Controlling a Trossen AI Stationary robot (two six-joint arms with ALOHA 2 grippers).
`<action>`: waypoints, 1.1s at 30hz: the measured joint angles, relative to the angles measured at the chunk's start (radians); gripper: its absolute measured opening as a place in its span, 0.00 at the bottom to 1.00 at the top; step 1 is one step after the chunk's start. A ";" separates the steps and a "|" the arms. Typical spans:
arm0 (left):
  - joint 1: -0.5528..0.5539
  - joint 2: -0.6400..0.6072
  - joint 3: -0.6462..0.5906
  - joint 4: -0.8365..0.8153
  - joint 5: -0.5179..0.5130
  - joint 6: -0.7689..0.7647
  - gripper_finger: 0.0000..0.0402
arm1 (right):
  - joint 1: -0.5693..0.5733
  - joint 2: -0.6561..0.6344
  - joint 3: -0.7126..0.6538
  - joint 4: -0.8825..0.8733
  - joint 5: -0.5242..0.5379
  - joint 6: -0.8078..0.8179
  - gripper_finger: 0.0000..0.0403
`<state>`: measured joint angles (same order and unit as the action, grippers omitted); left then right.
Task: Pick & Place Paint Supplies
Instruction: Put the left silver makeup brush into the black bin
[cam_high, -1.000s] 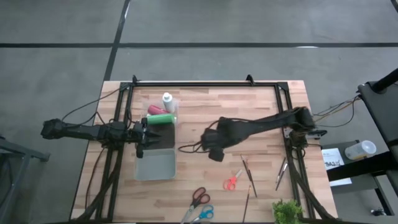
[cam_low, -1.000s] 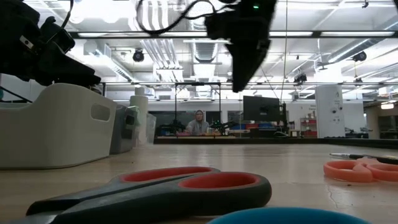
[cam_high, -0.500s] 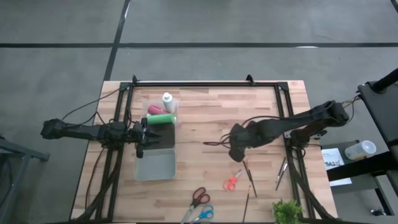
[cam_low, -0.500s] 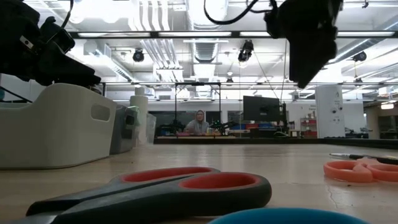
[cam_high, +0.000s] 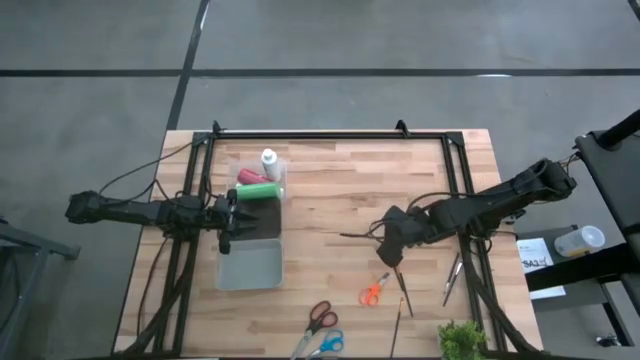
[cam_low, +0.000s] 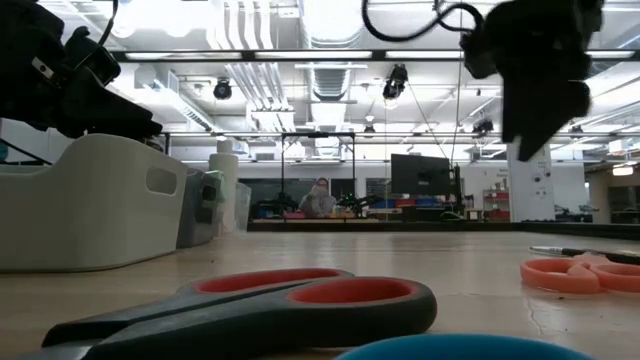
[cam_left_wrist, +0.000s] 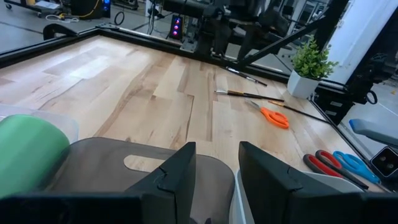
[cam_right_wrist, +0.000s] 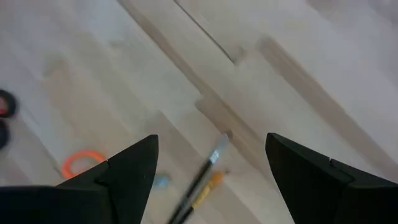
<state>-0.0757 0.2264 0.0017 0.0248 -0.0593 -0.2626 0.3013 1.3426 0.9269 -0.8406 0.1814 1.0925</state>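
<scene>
1. Wooden butcher-block table (cam_high: 330, 190) fills the high view, with a black frame along its edges and both dark arms reaching in from the sides.
2. Right gripper (cam_high: 391, 252) hangs above the table's right half with its fingers (cam_right_wrist: 130, 171) spread wide and nothing between them; a thin brush (cam_right_wrist: 200, 177) lies on the wood directly beneath it.
3. Close by it, more brushes (cam_high: 401, 285) lie on the boards, beside small orange-handled scissors (cam_high: 374, 290).
4. Two more brushes lie farther right, near the frame rail.
5. Left gripper (cam_high: 228, 226) sits at the left side, over the dark bin (cam_high: 262, 226), its fingers (cam_left_wrist: 180, 171) parted and empty.
6. Green bottle (cam_high: 259, 191) lies on its side in the clear bin (cam_high: 279, 172) beyond the dark one; a red bottle (cam_high: 249, 177) lies next to it and a white bottle (cam_high: 269, 161) stands next to that.
7. Grey tray (cam_high: 250, 265) sits on the near side of the dark bin.
8. Red-handled scissors (cam_high: 320, 315) and blue-handled scissors (cam_high: 328, 343) lie by the near edge, and a small green plant (cam_high: 461, 340) stands at the near right corner.
</scene>
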 joint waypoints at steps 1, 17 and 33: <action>0.000 0.000 0.000 0.000 0.000 0.000 0.32 | 0.009 0.000 0.000 -0.017 0.000 0.026 0.73; 0.000 0.000 0.000 0.000 0.000 0.000 0.32 | 0.085 0.005 0.006 0.023 0.057 0.323 0.73; 0.000 0.000 0.000 0.000 0.000 0.000 0.32 | 0.103 0.218 0.028 0.008 -0.060 0.503 0.73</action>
<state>-0.0757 0.2264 0.0019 0.0250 -0.0591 -0.2626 0.4040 1.5604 0.9547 -0.8325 0.1217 1.5951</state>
